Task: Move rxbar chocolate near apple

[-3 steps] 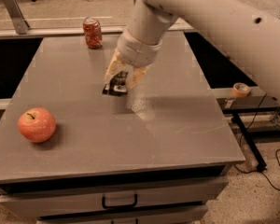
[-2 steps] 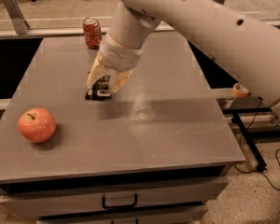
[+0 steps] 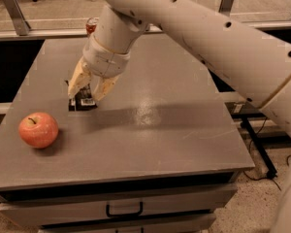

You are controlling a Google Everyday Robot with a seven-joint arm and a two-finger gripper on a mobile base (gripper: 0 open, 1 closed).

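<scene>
The rxbar chocolate (image 3: pixel 83 101), a flat black wrapper with a white barcode label, sits between the fingers of my gripper (image 3: pixel 89 95), low over the grey table (image 3: pixel 150 120) on its left half. My gripper is opening around the bar, and the fingers (image 3: pixel 77 81) hide most of it. The apple (image 3: pixel 38 129), red-orange with a short stem, lies near the table's front left, a short way left of and in front of the bar.
A red patterned can (image 3: pixel 91 25) stands at the table's back edge, partly hidden behind my arm (image 3: pixel 194 38). The arm crosses the view from the right. A drawer with a black handle (image 3: pixel 124 210) is under the table's front edge.
My gripper has carried the rxbar chocolate left and toward the front of the table, closer to the apple. The apple has not moved.
</scene>
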